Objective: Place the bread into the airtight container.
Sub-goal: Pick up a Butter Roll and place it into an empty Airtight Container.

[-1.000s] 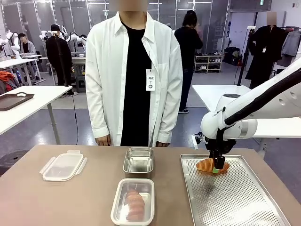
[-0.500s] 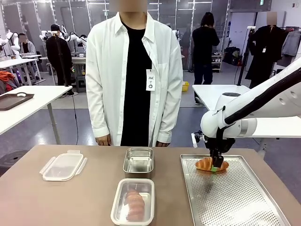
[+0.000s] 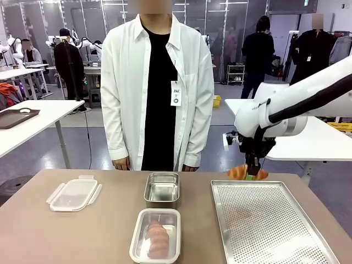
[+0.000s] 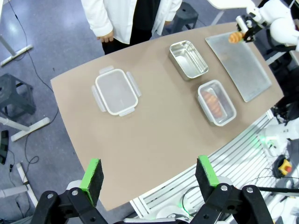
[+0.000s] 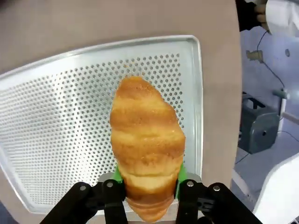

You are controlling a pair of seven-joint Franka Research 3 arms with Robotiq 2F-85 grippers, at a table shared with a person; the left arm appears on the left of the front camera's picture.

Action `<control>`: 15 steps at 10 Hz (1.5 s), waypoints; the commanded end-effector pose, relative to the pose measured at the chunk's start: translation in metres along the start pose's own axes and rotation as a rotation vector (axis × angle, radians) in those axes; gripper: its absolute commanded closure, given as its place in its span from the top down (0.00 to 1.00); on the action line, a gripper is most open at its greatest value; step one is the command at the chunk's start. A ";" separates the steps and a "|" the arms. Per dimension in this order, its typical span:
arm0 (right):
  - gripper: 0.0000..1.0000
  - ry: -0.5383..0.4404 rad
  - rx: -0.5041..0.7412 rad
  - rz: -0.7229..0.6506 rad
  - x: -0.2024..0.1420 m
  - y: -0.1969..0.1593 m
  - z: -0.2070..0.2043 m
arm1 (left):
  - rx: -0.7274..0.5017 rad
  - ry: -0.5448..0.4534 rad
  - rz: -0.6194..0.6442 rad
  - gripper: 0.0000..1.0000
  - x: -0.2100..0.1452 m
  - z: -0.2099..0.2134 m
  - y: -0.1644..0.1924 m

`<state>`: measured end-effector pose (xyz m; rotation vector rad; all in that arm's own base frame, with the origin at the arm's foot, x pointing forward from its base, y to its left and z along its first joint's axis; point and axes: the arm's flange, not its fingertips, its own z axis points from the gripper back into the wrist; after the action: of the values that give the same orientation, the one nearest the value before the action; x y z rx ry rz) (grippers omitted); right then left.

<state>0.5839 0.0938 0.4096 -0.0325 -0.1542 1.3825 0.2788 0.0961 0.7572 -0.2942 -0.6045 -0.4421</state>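
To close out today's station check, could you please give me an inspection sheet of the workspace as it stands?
Surface: brown table, no spills seen.
Job's things: croissant held in the air over the far end of the perforated tray; steel container empty; near container holds bread; clip lid lies at the robot's left.
Clutter: nothing seen.
Grippers: right gripper shut on the croissant; left gripper open, high above the table.
Cables: thin cables on the floor beside the table.
Surroundings: a person in a white shirt stands at the far side.
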 end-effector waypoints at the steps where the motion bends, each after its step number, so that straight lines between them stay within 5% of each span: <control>1: 0.45 -0.009 0.019 -0.040 0.016 0.009 0.011 | -0.002 0.000 -0.015 1.00 0.001 0.002 0.000; 4: 0.45 -0.002 0.002 -0.056 0.066 0.026 0.028 | -0.002 0.000 -0.015 1.00 0.001 0.002 0.000; 10: 0.45 0.037 0.001 0.013 0.250 0.081 0.015 | -0.002 0.000 -0.015 1.00 0.001 0.002 0.000; 13: 0.45 0.059 -0.010 0.018 0.298 0.093 -0.005 | -0.002 0.000 -0.015 1.00 0.001 0.002 0.000; 15: 0.45 0.024 -0.031 -0.004 0.301 0.096 -0.005 | -0.002 0.000 -0.015 1.00 0.001 0.002 0.000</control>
<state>0.5443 0.4063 0.4145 -0.0533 -0.1370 1.4165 0.2788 0.0960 0.7573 -0.2940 -0.6045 -0.4423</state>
